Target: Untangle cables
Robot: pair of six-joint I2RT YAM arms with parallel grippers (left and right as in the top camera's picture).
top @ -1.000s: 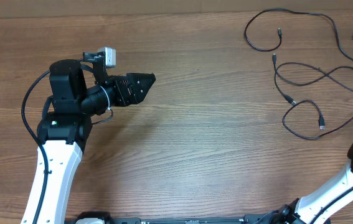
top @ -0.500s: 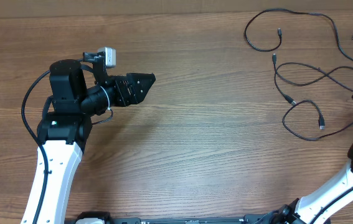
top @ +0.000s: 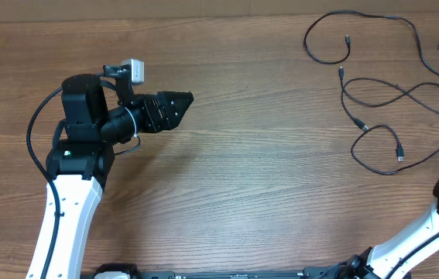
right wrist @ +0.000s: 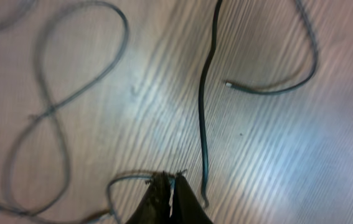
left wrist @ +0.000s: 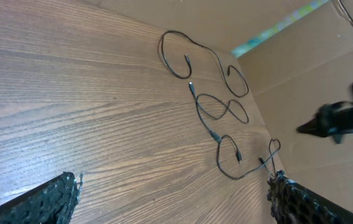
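- While the cables (top: 407,93) lie loose in the far right corner of the bench (top: 281,194), they look mostly spread out: long thin strands with loops and small plug ends, crossing each other in only a few places. I judge that the sorting is far along.
- The left arm (top: 87,124) hangs over the left half of the bench, well apart from the cables. Its jaws are spread wide and hold nothing; its own camera shows the fingertips (left wrist: 58,196) at both lower corners of the view. I think it is parked there to leave room for the other arm.
- The right arm (top: 413,236) rises at the near right edge of the bench. Its jaws are pressed together and are high over the strands (right wrist: 202,124). A curved piece shows below the tips, but the view is blurred and nothing seems to be pinched.
- A cardboard wall (left wrist: 301,68) stands behind the far right corner of the bench, near the outer strands, and it may limit the reach there. The crossings could also catch when a strand is pulled.
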